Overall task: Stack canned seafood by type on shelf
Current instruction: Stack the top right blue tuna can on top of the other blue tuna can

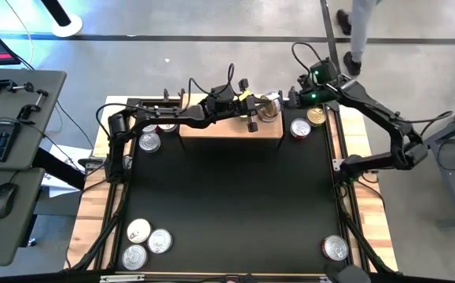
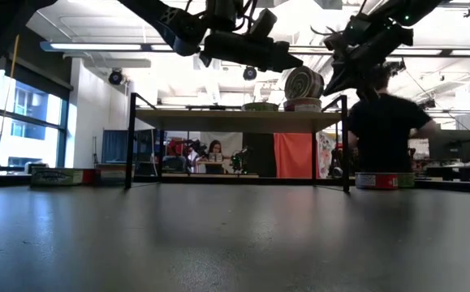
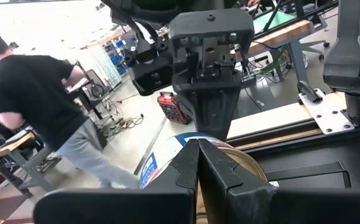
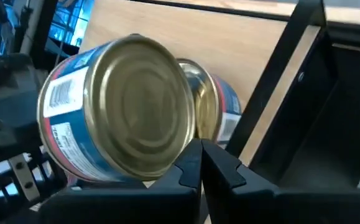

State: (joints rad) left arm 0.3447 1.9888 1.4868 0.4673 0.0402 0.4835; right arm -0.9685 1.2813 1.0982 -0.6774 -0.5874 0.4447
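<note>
The light wooden shelf on thin black legs (image 1: pixel 211 128) carries only a few round gold-lidded tins (image 1: pixel 270 107) at its right end. The right end effector (image 4: pixel 199 163) looks clenched beside a tilted tin (image 4: pixel 120 109); the left end effector (image 3: pixel 198 165) is clenched on its rim. Most silver-lidded tins (image 1: pixel 148 242) remain on the black surface (image 1: pixel 235 196).

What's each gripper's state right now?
Left gripper: shut, holding the tilted tin by its rim, above the shelf.
Right gripper: cannot tell; at the shelf's right end, by a tilted tin.
</note>
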